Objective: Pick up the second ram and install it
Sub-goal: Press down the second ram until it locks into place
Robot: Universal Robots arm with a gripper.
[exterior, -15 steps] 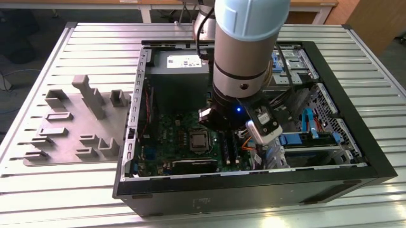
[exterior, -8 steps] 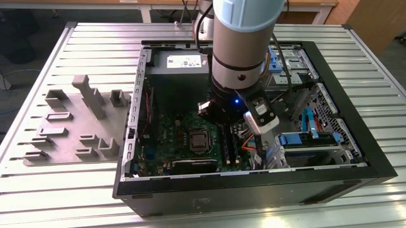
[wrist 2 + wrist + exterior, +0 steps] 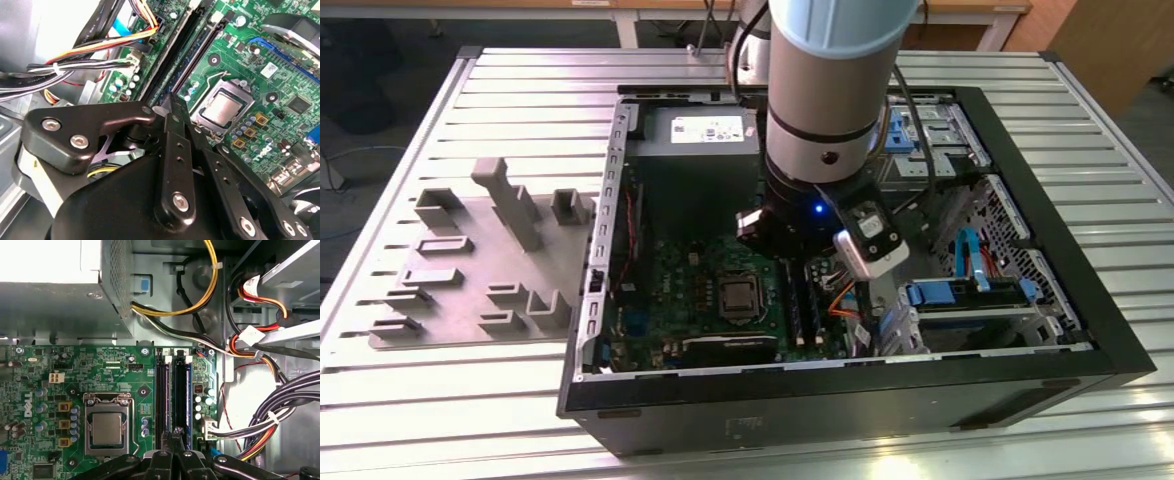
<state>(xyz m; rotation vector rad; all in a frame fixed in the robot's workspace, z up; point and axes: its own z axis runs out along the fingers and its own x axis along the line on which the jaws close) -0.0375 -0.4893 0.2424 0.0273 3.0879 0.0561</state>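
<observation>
Exterior view: open black desktop computer case (image 3: 1107,340) lying on a slatted metal table (image 3: 520,90). The grey robot arm reaches down into it, with the black gripper (image 3: 790,262) low over the long black plastic memory slots (image 3: 803,300) of the green motherboard (image 3: 680,290). The stick cannot be told apart from the slots here. A grey plastic fixture block set (image 3: 480,260) lies outside the case, at the exterior view's left. Second wrist view: the black fingers (image 3: 172,130) are drawn together to a narrow tip just above the slots (image 3: 187,45). First wrist view: the second ram (image 3: 188,405), a thin dark blue-green strip, stands on edge among the slots (image 3: 161,400), beside the silver processor socket (image 3: 107,427). Its long axis runs along the slots, from the gripper (image 3: 175,436) toward the grey power supply box (image 3: 60,300). The fingertips meet closely; whether they touch the strip cannot be told.
</observation>
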